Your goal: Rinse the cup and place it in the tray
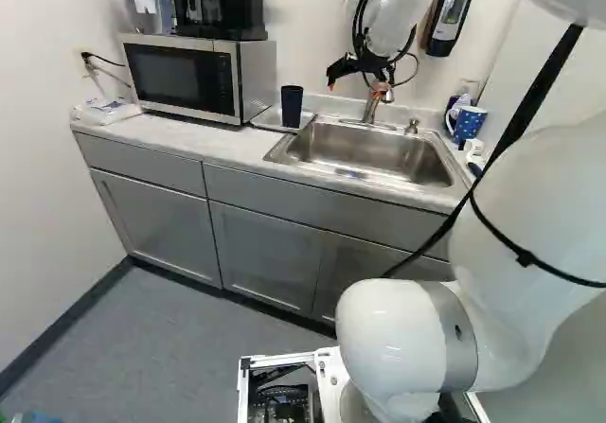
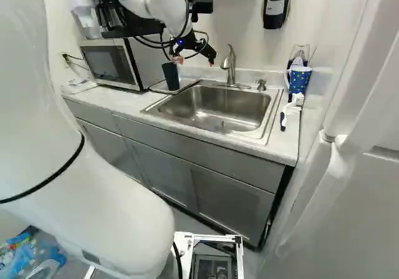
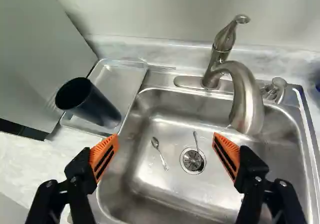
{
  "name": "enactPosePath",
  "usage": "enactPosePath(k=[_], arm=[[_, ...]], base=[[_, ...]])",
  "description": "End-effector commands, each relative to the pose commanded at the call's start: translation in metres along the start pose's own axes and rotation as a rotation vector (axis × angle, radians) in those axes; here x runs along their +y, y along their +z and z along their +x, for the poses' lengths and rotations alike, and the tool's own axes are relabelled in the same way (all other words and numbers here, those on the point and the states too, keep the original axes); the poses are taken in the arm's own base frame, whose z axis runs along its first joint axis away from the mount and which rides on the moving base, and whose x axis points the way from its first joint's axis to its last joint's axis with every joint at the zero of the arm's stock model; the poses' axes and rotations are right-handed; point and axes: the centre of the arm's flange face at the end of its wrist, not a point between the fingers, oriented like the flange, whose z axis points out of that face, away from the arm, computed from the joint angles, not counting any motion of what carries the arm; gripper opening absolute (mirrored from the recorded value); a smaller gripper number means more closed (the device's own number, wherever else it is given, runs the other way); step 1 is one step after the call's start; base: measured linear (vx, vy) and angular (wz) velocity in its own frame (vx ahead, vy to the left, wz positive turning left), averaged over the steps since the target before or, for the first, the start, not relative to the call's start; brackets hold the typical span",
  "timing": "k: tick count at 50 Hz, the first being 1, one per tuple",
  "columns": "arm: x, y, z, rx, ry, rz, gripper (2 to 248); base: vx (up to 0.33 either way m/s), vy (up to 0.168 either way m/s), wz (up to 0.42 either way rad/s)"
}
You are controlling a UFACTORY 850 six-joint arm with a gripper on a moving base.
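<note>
My gripper hangs above the back part of the sink, near the faucet. In the wrist view the gripper stands open over the basin, its two orange pads wide apart with nothing between them. The dark cup is upright on the tray, its open mouth up. Seen from the wrist, the cup is beyond and beside one finger, apart from it. The shallow clear tray lies on the counter between the microwave and the sink.
The steel sink holds two spoons, one at the drain. A curved faucet rises at its back edge, close ahead of the gripper. A microwave stands beyond the tray; a blue dotted mug is at the counter's other end.
</note>
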Motion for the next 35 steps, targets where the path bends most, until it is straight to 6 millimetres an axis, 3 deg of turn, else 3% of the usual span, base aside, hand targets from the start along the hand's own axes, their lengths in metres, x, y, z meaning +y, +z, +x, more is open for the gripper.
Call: enactPosePath(k=[35], arm=[[0.047,-0.027,-0.021,0.017,0.069,-0.076,247]], base=[[0.0,0.0,0.0]])
